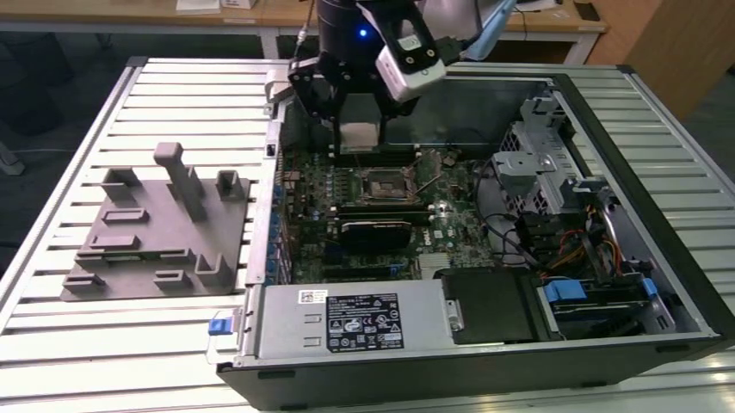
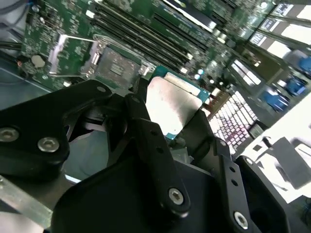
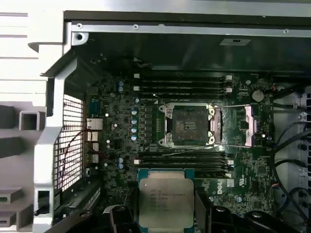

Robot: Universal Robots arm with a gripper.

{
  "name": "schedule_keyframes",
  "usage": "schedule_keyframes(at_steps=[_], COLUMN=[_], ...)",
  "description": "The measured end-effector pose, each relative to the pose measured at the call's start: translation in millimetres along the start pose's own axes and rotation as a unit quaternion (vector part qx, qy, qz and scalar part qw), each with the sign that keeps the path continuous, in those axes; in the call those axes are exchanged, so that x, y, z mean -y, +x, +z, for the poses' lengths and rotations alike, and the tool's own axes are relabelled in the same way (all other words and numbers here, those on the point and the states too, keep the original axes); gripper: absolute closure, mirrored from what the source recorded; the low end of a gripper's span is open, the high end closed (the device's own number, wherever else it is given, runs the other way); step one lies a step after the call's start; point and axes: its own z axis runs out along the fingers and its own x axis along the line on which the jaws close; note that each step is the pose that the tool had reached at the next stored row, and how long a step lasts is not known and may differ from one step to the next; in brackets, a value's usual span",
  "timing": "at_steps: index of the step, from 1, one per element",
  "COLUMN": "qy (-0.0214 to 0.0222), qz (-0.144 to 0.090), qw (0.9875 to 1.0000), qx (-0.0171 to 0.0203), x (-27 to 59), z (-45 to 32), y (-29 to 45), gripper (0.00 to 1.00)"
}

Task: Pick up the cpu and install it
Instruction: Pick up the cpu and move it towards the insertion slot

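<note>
Closest to the lens, my gripper (image 2: 171, 110) has its black fingers (image 2: 141, 114) clamped on two opposite edges of the cpu (image 2: 172, 99), whose pale metal lid shows in both wrist views. So I judge the pick-up part of the job done.

Going across the exterior view from the left, the grey fixture plate (image 1: 161, 228) lies on the slatted table (image 1: 69, 344), well apart from where I am working. At the upper centre of the frame, my gripper hangs inside the open computer case (image 1: 677, 258) with the chip raised clear of the motherboard (image 1: 448, 228). Just below it in the frame sits the cpu socket (image 1: 384, 184).

The first wrist view shows that socket (image 3: 188, 124) as a bare dark square, with its metal load plate (image 3: 250, 126) swung open to one side. The chip is near the socket but apart from it, not over it and not touching the board. The install itself is therefore not yet done: the chip is neither lined up nor seated, and the plate is not closed.

Further right in the exterior view stand the drive cage (image 1: 540, 163) and loose cables (image 1: 540, 245), clear of my gripper.
</note>
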Motion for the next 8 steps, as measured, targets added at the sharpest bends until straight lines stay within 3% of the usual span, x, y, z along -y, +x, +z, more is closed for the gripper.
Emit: schedule_keyframes(at_steps=[8], qy=[0.0], qz=[0.0], qw=[1.0], qx=[-0.0006], x=[0.3], z=[11.0], y=[-21.5], gripper=[0.46])
